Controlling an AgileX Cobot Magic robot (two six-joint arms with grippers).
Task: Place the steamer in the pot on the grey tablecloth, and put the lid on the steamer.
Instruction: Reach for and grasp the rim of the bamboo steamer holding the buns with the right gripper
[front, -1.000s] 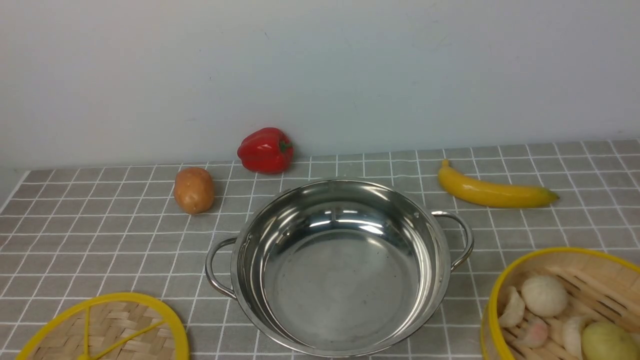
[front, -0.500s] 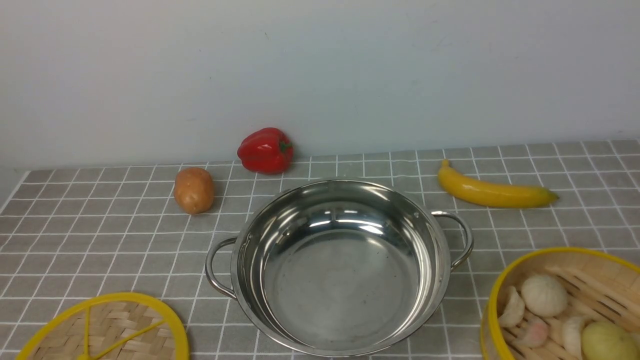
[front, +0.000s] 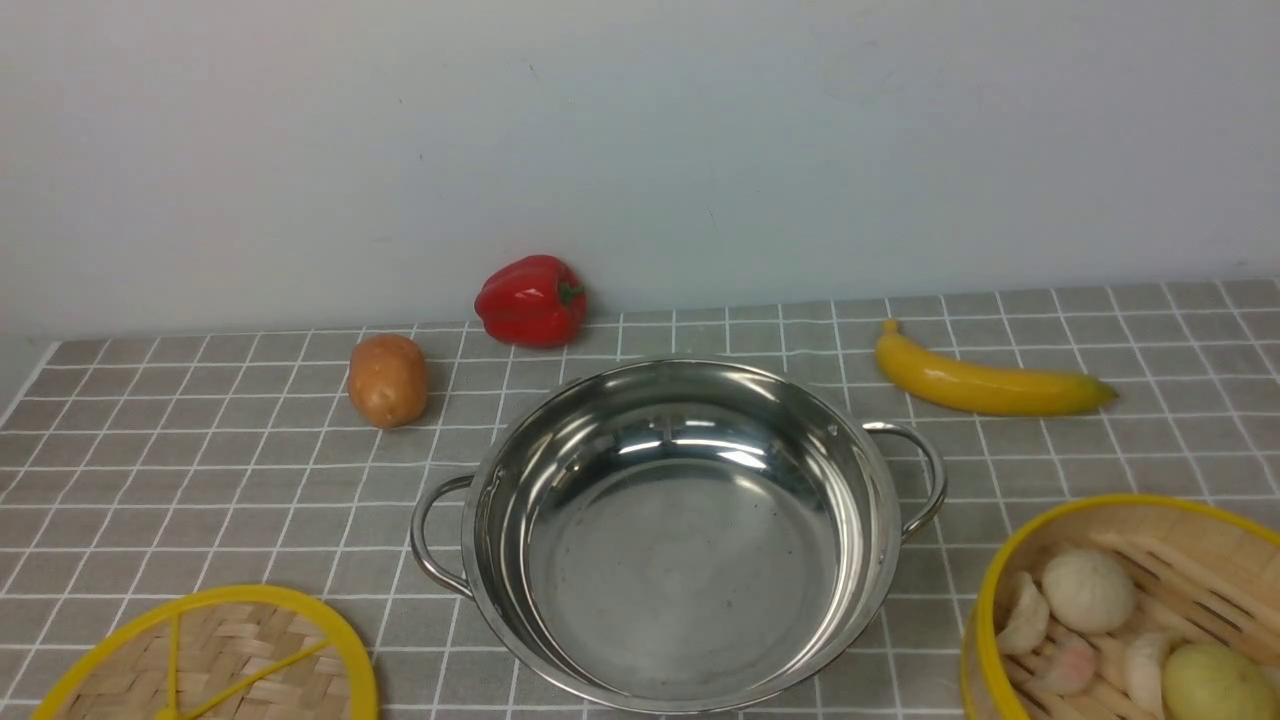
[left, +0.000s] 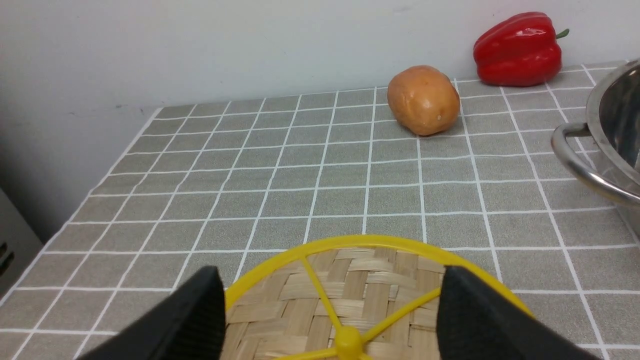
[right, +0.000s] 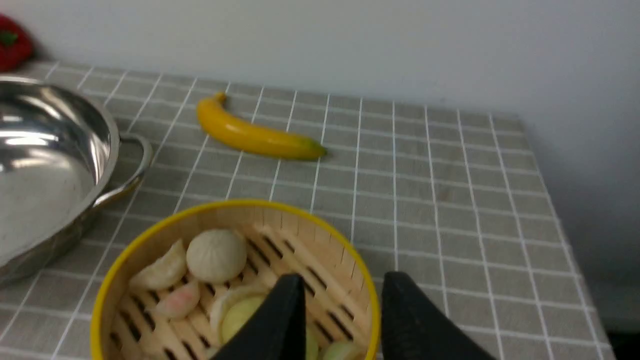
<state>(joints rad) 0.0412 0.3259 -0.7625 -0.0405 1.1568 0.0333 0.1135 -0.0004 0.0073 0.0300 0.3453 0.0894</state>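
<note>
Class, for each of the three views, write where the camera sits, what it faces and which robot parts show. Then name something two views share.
Front view: between the arms, facing the back wall across the tablecloth, pot central; no robot parts show.
Left wrist view: on the left wrist, above the lid, facing the potato; the open left gripper shows.
Right wrist view: on the right wrist, above the steamer, facing the banana; the open right gripper shows.
Shared: front and right wrist views both show the banana.

One pot (front: 680, 440), one steamer (front: 1150, 520), one lid (front: 240, 660), one red pepper (front: 530, 300), one potato (front: 388, 380), one banana (front: 985, 385); at least five dumplings (front: 1088, 590), some cut off
</note>
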